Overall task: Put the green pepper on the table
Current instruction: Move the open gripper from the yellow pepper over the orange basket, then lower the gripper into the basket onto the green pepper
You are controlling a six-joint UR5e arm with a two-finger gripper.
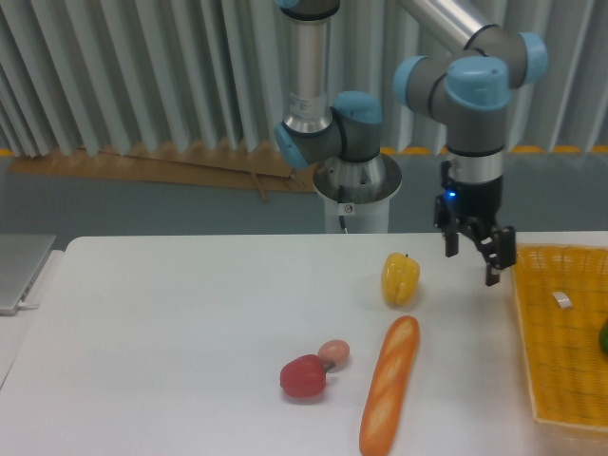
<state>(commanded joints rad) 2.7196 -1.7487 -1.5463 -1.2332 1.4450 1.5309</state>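
End effector (pixel 481 256): fingers apart, empty, above the surface (pixel 171 323).
Pepper (pixel 603 337): lower right of it (basket (pixel 560 380) edge, mostly cropped).

No text, label, brand or number is legible anywhere; a small sticker (pixel 348 208) on the arm's base is too small to read.

The arm (pixel 446 85) is built of silver-grey metal tubes joined by bulky grey joint housings, each closed by a rounded light-blue cap. A flared silver base (pixel 357 180) (a small round mark is carried on its front) is seen behind the table. The wrist ends in a black section on which a small blue light is lit, followed by a black two-finger gripper (pixel 483 249).
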